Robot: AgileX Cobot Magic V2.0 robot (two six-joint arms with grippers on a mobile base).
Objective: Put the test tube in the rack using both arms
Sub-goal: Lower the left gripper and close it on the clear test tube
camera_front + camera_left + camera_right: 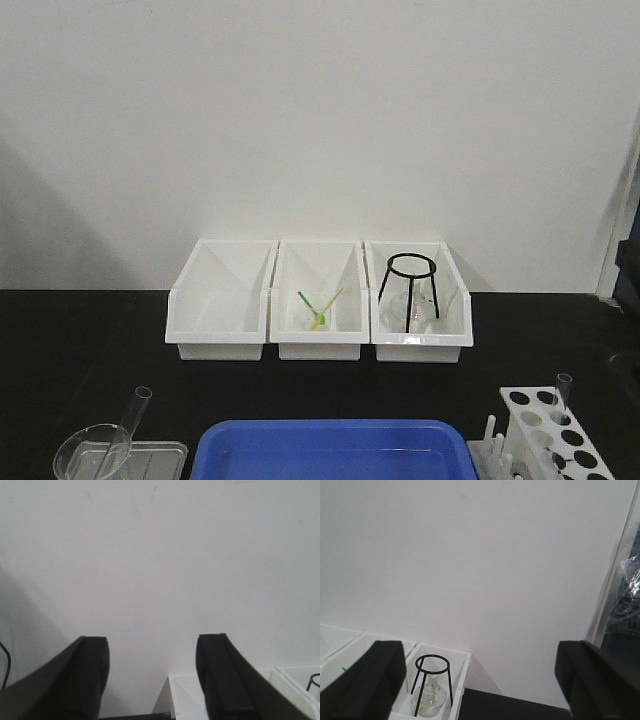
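Both claws are pointed at the wall, left claw (152, 680) and right claw (480, 680), spread wide with nothing in them. The rack (555, 435) sits front right, the beaker (92, 458) front left. The test tube (135, 412) leans in that beaker, top end poking out. Light, slick, breakable glass I'd guess, so pinch it gently on the upper part, above the beaker's rim.

Illumination: bright, diffuse, even across the plain white wall (320, 120).
Shadows: soft grey patch on the wall at far left; narrow shadow right of the three white plastic bins (318, 300).
Contrast: matte black tabletop (80, 340) renders featureless.
Focus: left gripper (152, 647) and right gripper (480, 652) blurred, close to lens.
Sharpness: front view soft, slightly grainy.
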